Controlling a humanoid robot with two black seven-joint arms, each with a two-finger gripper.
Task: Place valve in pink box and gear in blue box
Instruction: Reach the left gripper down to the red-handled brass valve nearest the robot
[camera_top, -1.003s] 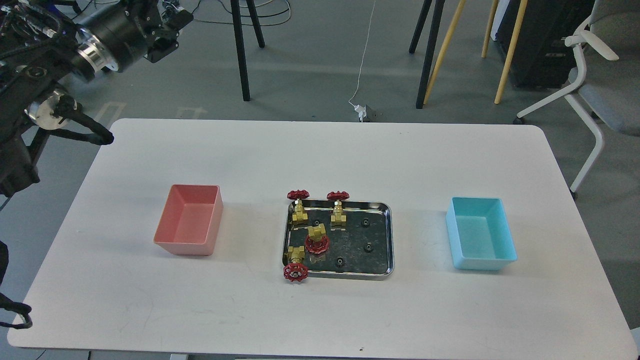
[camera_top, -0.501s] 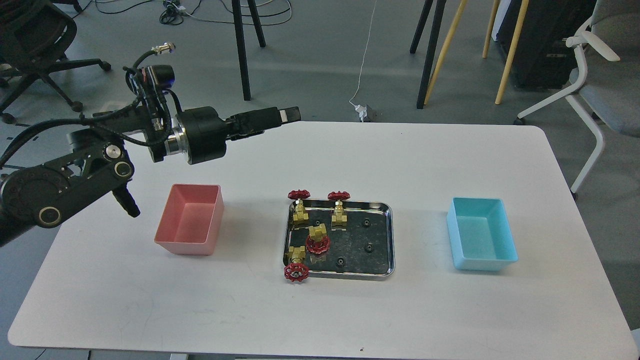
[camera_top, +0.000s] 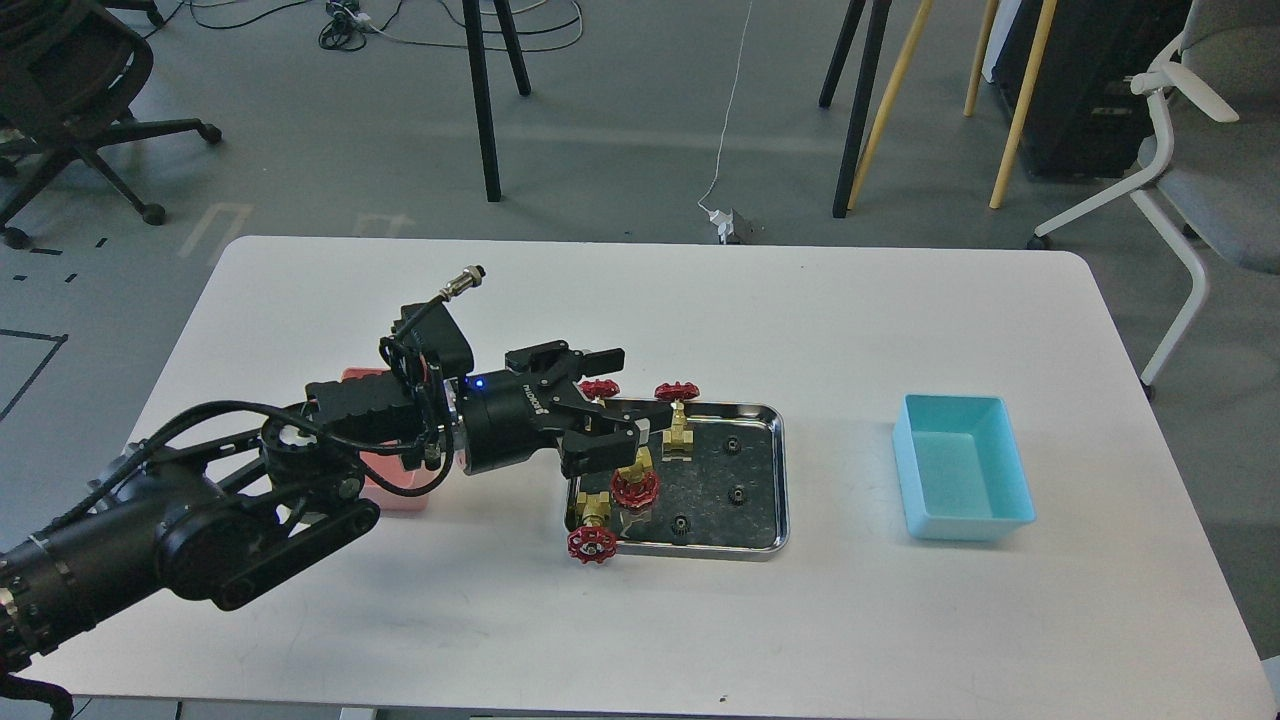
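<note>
My left gripper (camera_top: 640, 384) is open over the back left corner of the steel tray (camera_top: 781, 480). Its fingers are still high above the back-left valve, whose red handwheel (camera_top: 598, 388) shows between them. Another valve (camera_top: 677, 415) stands at the back, one (camera_top: 634, 485) lies mid-left, and one (camera_top: 592, 540) hangs over the front left rim. Three black gears (camera_top: 733, 444) (camera_top: 738, 493) (camera_top: 680, 523) show on the tray; a fourth is hidden. The pink box (camera_top: 395, 496) is mostly hidden under my left arm. The blue box (camera_top: 960, 465) sits on the right, with nothing in it.
The white table (camera_top: 640, 300) carries the tray in the middle and a box on each side. Beyond the far edge are table legs, cables and office chairs (camera_top: 1200, 150) on the grey floor.
My left arm has swung down from the upper left, across the pink box, to the tray's back left corner. Its gripper now stands open high above the back-left valve.
</note>
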